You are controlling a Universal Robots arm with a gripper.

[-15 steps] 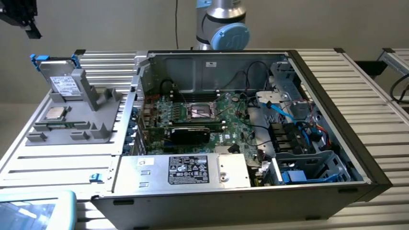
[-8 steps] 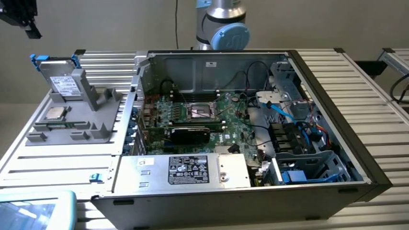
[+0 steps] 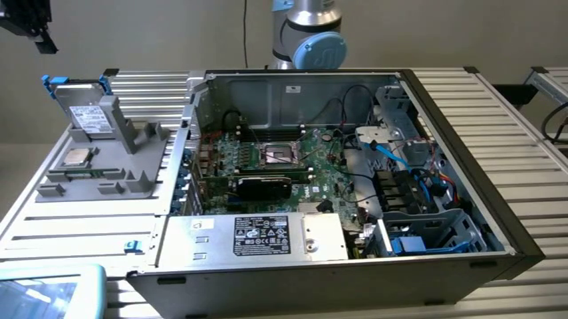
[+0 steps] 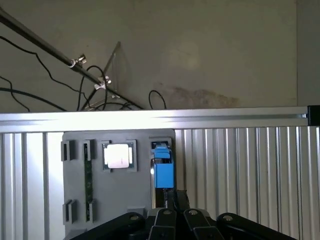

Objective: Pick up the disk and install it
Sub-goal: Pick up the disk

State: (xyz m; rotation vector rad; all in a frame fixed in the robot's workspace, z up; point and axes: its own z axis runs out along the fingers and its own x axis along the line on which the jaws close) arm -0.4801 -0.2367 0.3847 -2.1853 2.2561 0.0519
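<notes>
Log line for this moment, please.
pincer: shut, empty, apart from disk | disk: upright in holder | install: not done

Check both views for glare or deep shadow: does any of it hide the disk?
Wrist view: the chip is washed out to white and the table rail glares, yet the disk keeps its blue colour; the gripper is dark in the foreground. Exterior view: soft, even light, the disk is free of glare, and the computer case is shadowed inside.

arm (image 3: pixel 306 36): silver tube, pale-blue joint cap | pincer (image 4: pixel 175 196): black linkage — round grey pivot pins
</notes>
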